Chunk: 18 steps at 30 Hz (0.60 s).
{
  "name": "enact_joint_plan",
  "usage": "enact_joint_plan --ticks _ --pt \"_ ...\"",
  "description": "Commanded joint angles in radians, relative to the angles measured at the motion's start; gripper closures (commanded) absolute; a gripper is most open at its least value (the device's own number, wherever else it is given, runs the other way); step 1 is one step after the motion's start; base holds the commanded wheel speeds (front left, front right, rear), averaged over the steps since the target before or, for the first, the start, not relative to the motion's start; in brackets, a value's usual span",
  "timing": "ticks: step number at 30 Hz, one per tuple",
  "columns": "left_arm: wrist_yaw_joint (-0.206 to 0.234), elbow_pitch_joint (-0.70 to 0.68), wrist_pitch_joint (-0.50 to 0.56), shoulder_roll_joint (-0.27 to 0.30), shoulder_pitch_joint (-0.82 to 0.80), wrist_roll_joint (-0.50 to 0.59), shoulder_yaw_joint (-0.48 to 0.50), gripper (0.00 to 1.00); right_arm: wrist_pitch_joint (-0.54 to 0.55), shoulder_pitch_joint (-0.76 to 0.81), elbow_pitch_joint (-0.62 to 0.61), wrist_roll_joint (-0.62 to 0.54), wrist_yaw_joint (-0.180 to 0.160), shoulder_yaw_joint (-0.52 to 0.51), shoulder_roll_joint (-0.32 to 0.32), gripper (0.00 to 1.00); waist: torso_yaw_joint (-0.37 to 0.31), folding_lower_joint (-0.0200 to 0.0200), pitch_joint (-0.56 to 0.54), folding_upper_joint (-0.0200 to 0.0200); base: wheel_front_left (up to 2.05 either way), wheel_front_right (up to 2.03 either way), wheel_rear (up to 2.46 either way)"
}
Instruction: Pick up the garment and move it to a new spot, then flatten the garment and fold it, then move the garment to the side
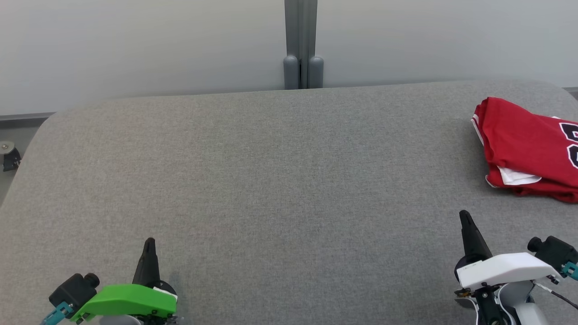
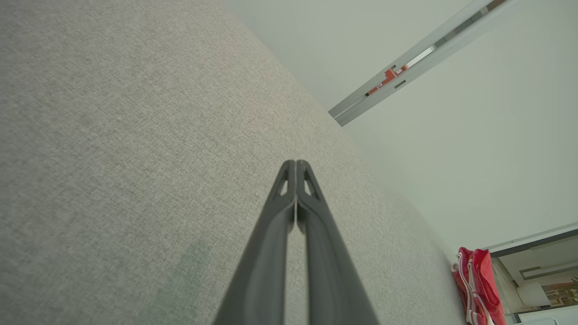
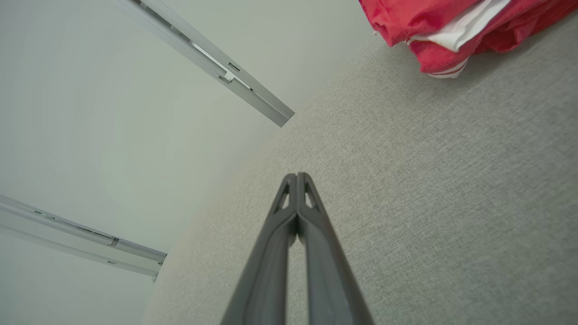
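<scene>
The garment (image 1: 530,149) is a red jersey with white trim and dark numerals, folded into a thick bundle at the far right of the grey table (image 1: 271,180), cut off by the head view's edge. Its edge shows at the lower right of the left wrist view as the garment (image 2: 478,284), and at the top of the right wrist view as the garment (image 3: 451,27). My left gripper (image 1: 149,243) rests at the lower left, shut and holding nothing, tips together (image 2: 295,164). My right gripper (image 1: 465,216) sits below the garment, apart from it, shut and holding nothing (image 3: 297,177).
A pale wall runs behind the table, with a grey vertical post (image 1: 301,45) at its middle. The table's back corners are rounded. A small caster-like part (image 1: 9,155) shows off the table's left edge. Bare cloth spans the table's middle and left.
</scene>
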Motion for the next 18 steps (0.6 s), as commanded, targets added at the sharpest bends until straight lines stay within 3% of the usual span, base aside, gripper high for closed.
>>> enact_joint_plan --ticks 1,18 --pt "-0.010 -0.013 0.006 0.008 -0.032 -0.030 0.011 1.00 0.007 -0.025 -0.014 0.033 0.000 -0.005 -0.005 1.00 -0.001 0.0000 0.000 0.0000 0.00 0.00 0.00" --pt "-0.040 -0.018 0.059 0.009 -0.051 -0.220 0.053 1.00 0.056 -0.040 -0.014 0.237 0.000 -0.022 -0.006 1.00 -0.008 0.0000 -0.001 0.0000 0.00 0.00 0.00"
